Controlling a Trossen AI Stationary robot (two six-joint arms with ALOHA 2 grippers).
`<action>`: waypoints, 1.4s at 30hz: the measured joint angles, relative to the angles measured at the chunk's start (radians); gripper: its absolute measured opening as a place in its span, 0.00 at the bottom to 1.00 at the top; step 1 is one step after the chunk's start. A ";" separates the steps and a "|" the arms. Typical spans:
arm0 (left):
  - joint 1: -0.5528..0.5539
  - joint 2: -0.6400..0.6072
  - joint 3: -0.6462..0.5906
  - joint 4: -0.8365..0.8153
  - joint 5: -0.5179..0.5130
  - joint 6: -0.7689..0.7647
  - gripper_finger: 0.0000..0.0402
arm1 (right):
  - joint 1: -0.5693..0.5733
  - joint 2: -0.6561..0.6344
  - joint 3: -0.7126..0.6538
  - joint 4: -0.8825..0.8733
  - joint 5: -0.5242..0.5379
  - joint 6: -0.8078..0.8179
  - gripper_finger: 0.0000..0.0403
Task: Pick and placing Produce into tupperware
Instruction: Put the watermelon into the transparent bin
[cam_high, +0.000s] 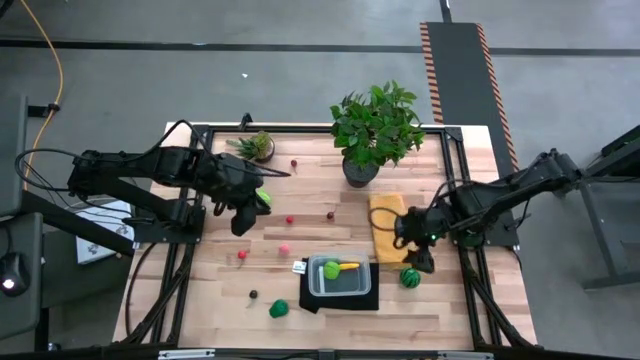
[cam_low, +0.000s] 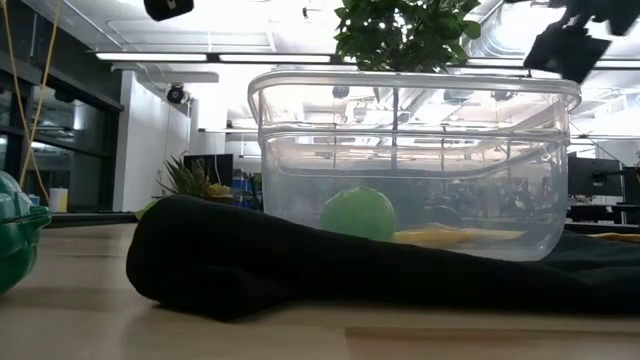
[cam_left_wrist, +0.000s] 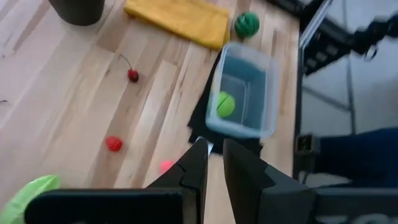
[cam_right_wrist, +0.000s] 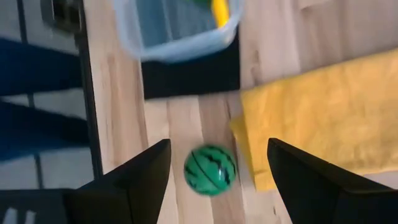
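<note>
**Right gripper over the toy watermelon; container holds two pieces**

Nearest the low camera: black mat (cam_low: 230, 265), folded thick, with the clear tupperware (cam_low: 415, 165) on it. Inside, a green ball (cam_low: 357, 213) and a yellow piece (cam_low: 455, 236).

Right gripper (cam_right_wrist: 214, 165) hangs over the striped green toy watermelon (cam_right_wrist: 210, 169), fingers spread wide either side, not touching it. Melon sits on bare wood right of the mat, just in front of the yellow cloth (cam_right_wrist: 323, 118).

Left gripper (cam_left_wrist: 211, 168) is held above the table's left half, fingers nearly together, nothing between them. A lime-green piece (cam_high: 264, 199) lies beside it.

Loose on the wood: a stemmed cherry (cam_left_wrist: 132, 75), a red berry (cam_left_wrist: 113, 144), a pink piece (cam_high: 284, 249), a dark berry (cam_high: 254, 294), a green vegetable (cam_high: 279, 309).

Two potted plants (cam_high: 375, 125) stand at the far edge.
</note>
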 joint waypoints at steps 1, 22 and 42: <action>0.000 0.001 0.000 0.013 -0.002 -0.025 0.10 | 0.014 0.002 0.000 -0.006 -0.005 -0.014 0.64; -0.001 0.056 0.000 0.067 -0.031 -0.225 0.10 | 0.142 0.156 0.000 -0.030 -0.022 -0.195 0.76; -0.001 0.144 0.000 0.061 0.036 -0.206 0.10 | 0.142 0.263 0.000 -0.010 -0.070 -0.141 0.81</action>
